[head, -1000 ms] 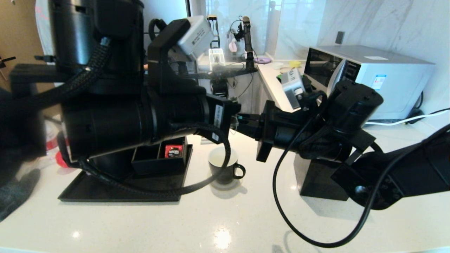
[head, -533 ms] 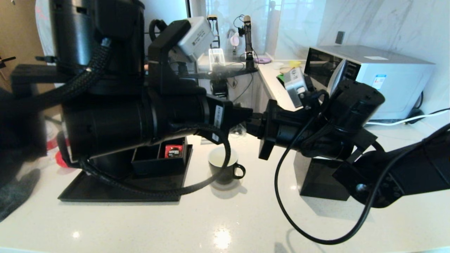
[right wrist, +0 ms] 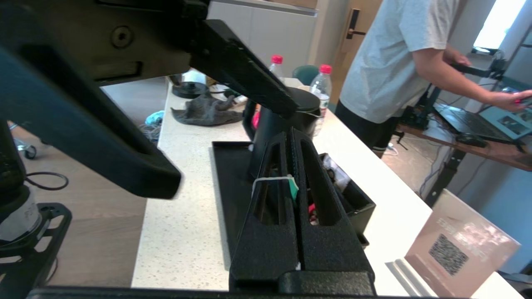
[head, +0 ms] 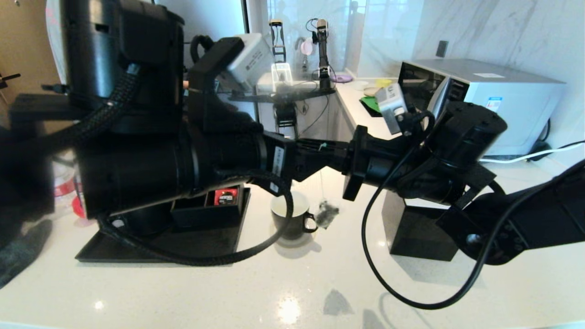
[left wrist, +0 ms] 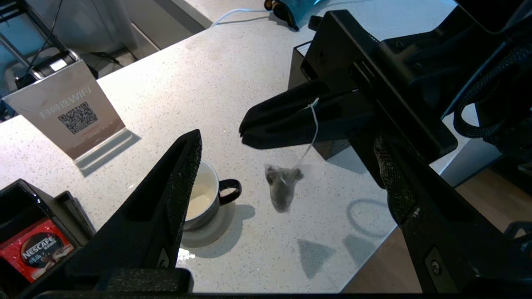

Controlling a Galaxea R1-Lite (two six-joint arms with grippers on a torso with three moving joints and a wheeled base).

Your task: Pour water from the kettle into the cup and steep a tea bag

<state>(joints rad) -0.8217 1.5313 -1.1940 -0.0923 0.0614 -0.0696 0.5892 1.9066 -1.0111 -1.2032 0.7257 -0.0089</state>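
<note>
The tea bag [left wrist: 283,187] hangs in the air on its string [left wrist: 311,128], just beside the cup [left wrist: 201,200] on its handle side and not in it. The cup stands on the white desk [left wrist: 174,91] with a pale liquid inside (probably the water, though hard to judge). The right gripper [left wrist: 245,133] has its fingers clenched on the string above the desk. The left gripper [left wrist: 291,174] faces it, fingers spread wide and holding nothing. The kettle [right wrist: 286,120] stands on the black tray [right wrist: 228,174], to the left of the cup.
</note>
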